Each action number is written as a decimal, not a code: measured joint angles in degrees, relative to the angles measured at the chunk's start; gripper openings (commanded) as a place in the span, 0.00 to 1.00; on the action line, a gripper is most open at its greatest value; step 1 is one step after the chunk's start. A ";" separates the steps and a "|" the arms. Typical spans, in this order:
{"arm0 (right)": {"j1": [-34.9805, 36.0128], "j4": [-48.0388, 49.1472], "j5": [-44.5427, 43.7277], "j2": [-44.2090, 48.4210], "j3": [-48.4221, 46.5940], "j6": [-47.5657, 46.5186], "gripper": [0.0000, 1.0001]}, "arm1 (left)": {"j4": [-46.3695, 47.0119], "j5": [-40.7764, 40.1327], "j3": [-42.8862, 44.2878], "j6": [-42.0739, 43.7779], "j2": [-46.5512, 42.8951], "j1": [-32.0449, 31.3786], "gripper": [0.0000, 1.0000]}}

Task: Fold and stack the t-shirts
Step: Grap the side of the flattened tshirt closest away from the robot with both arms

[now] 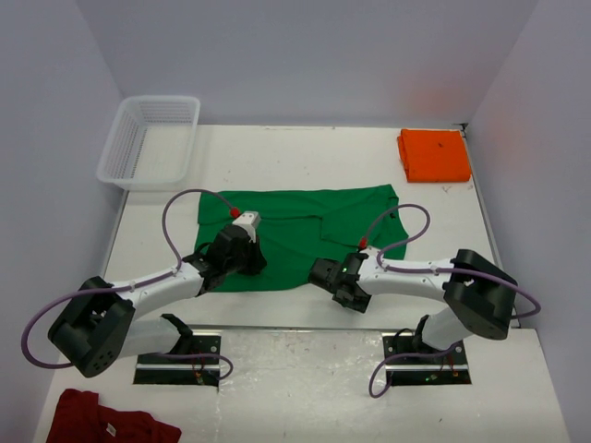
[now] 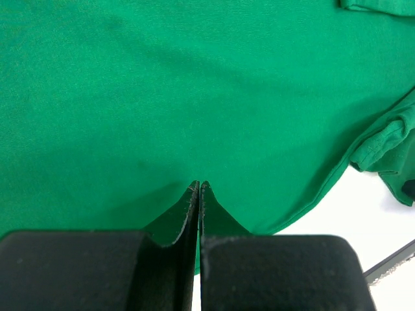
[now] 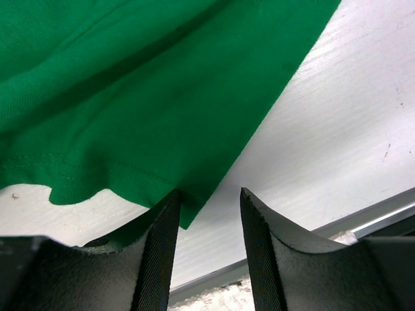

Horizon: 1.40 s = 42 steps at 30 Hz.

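Note:
The green t-shirt [image 1: 305, 231] lies spread flat in the middle of the table, and it fills the left wrist view [image 2: 194, 97]. My left gripper [image 1: 251, 261] [image 2: 198, 184] is shut, its tips down on the shirt's near left part just inside the hem; the cloth around them looks smooth. My right gripper [image 1: 323, 274] [image 3: 209, 191] is open at the shirt's near right corner [image 3: 188, 217], which lies against the left finger [image 3: 162, 246]. The orange t-shirt [image 1: 434, 155] sits folded at the far right.
A white mesh basket [image 1: 152, 138] stands at the far left corner. A dark red garment [image 1: 102, 420] lies at the near left, in front of the arm bases. Metal base rails [image 1: 305, 328] run along the table's near edge.

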State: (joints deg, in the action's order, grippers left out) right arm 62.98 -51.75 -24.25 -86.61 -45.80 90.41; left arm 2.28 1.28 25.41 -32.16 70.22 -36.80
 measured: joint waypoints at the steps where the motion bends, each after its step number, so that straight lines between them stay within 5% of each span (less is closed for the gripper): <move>1: 0.00 0.09 0.02 -0.13 -0.13 -0.09 0.43 | 0.00 0.00 0.00 -0.02 -0.02 0.00 0.00; 6: 0.00 0.76 0.15 -0.57 -0.44 -0.63 0.38 | 0.02 0.00 0.00 -0.02 -0.17 0.00 0.00; 21: -0.02 3.72 0.55 -1.66 -1.20 -0.87 0.00 | 0.20 -0.04 -0.31 -0.02 -0.17 0.00 0.00; 42: -0.04 -9.88 -5.09 2.75 -6.25 3.19 0.00 | -7.85 -8.04 1.38 -3.13 -0.79 0.00 0.06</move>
State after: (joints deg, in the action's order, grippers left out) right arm 62.94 -61.63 -29.34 -83.85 -52.05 93.60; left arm -5.56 -6.76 26.79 -35.29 69.43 -36.80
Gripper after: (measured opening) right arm 0.006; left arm 0.043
